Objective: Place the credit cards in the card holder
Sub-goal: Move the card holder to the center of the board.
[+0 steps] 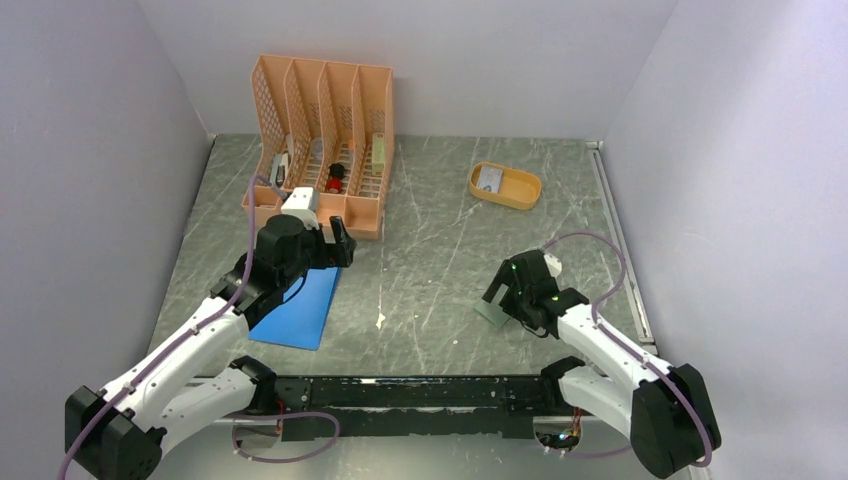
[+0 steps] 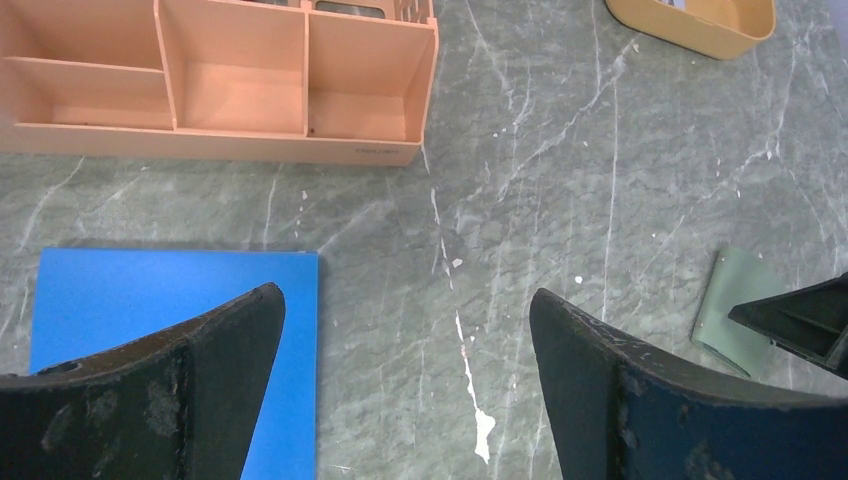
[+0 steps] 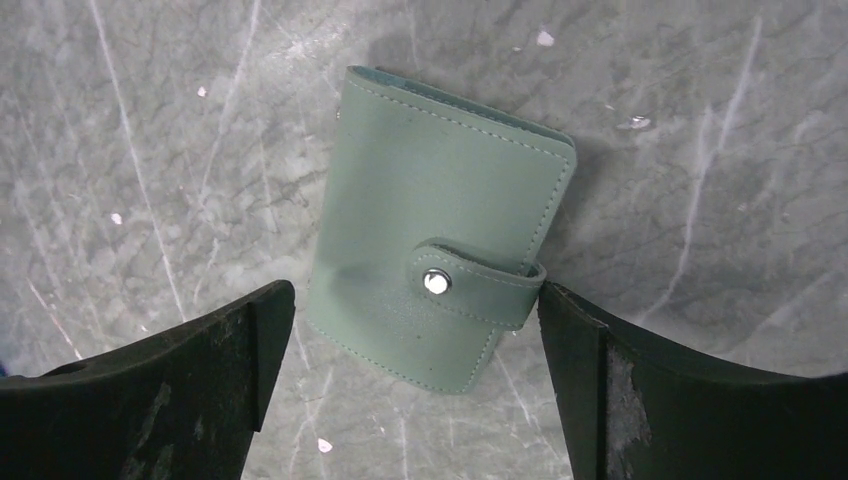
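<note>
1. At the near edge of the grey marbled tabletop [image 1: 430, 260], the two white arms rise from their bases, the left one on the left.
2. The right fingers [image 3: 650, 400] are released and spread wide, grasping nothing. They hang over the right-hand near part of the tabletop.
3. Between them lies the small sage-green folding leather card holder [image 3: 430, 200]. It is flat on the tabletop, folded shut, and tilted. Its tab is fastened by a silver snap button [image 3: 435, 282]. Whether the fingertip on the tab side touches the tab's edge cannot be told.
4. In the top view the card holder [image 1: 490, 315] peeks out just beside the right fingers [image 1: 497, 290].
5. A flat blue rectangular pad [image 1: 300, 305] lies on the left-hand side, partly under the left arm.
6. The left fingers [image 2: 200, 370] are likewise released and wide apart, holding nothing. They hang above the far end of the blue pad, near the front of the organiser.
7. Farther back on the left stands a peach plastic desk organiser [image 1: 320, 140] with lattice dividers. Small items sit in its slots, too small to identify.
8. At the far right sits a mustard-yellow oval tray [image 1: 520, 195]. One small pale rectangular card [image 1: 489, 179] lies inside it, well apart from the card holder.
</note>
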### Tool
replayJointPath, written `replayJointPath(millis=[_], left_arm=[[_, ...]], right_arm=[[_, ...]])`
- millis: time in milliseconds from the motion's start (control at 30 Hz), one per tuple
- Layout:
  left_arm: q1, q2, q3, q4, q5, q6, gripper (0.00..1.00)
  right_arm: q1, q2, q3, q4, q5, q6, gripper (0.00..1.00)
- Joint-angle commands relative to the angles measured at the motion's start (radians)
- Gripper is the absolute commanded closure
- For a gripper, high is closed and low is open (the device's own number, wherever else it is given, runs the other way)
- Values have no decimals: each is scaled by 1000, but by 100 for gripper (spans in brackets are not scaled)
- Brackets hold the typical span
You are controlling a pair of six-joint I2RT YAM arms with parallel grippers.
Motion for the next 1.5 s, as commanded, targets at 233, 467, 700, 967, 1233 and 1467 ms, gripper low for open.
replayJointPath(millis=[233, 467, 700, 967, 1233, 1467], left_arm=[[-7, 37, 42, 16, 90, 4, 4], [-6, 46, 46, 21, 128, 22, 4], [-6, 34, 39, 26, 137, 33, 4], [-28, 50, 39, 44, 207, 66, 4], [-159, 131, 70, 100, 300, 15, 4], [-242, 172, 14, 160, 272, -67, 4]], right_arm=[[60, 109, 1, 138, -51, -32, 8], [208, 244, 63, 205, 5, -19, 10], [323, 398, 152, 253, 26, -32, 13], [319, 355, 209, 201, 33, -88, 11], [149, 200, 152, 185, -58, -139, 11], [63, 263, 136, 285, -223, -187, 16]])
